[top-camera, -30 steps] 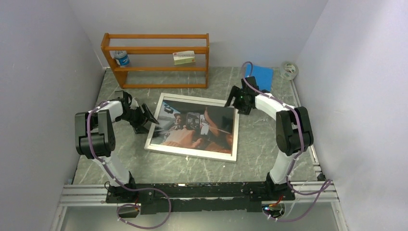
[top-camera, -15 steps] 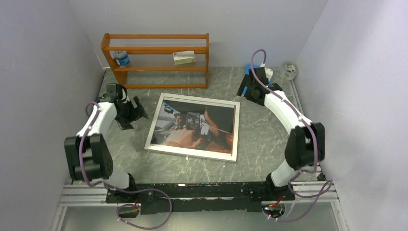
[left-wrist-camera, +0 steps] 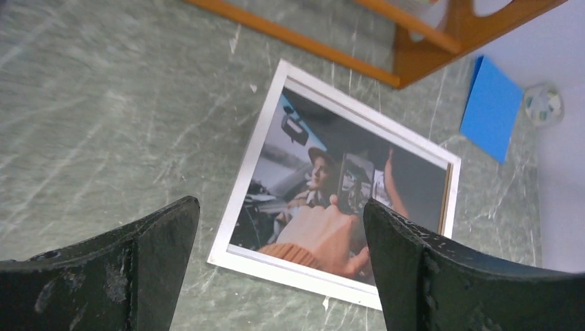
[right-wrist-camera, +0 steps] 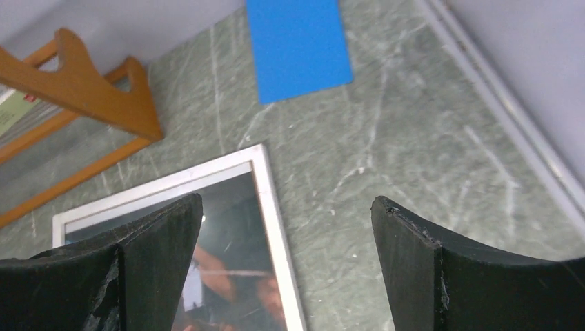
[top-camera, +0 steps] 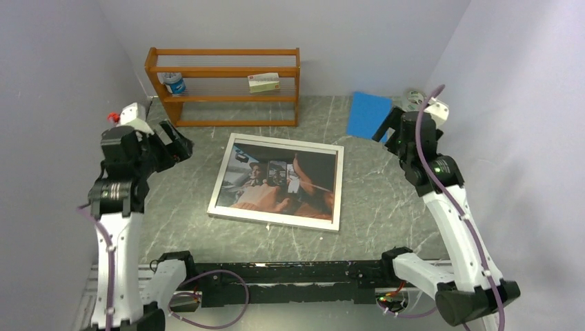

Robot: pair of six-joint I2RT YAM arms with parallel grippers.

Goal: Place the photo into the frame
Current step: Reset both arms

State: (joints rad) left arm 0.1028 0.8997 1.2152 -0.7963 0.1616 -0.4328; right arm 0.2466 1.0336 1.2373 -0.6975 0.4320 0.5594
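The white frame (top-camera: 221, 178) lies flat, face up, in the middle of the table with the photo (top-camera: 279, 181) showing inside it behind the glass. Both also show in the left wrist view, frame (left-wrist-camera: 243, 174) and photo (left-wrist-camera: 324, 200), and partly in the right wrist view, frame (right-wrist-camera: 276, 221) and photo (right-wrist-camera: 221, 269). My left gripper (top-camera: 178, 143) is open and empty, raised high to the left of the frame. My right gripper (top-camera: 390, 127) is open and empty, raised high past the frame's far right corner.
An orange wooden shelf rack (top-camera: 222, 86) stands at the back with a small can (top-camera: 174, 83) and a box (top-camera: 263, 82) on it. A blue sheet (top-camera: 368, 114) lies at the back right next to a tape roll (top-camera: 414, 98). Walls close both sides.
Both arms have lifted up and pulled away from the frame's sides, left arm to the left, right arm to the back right. The frame with the photo has not moved.
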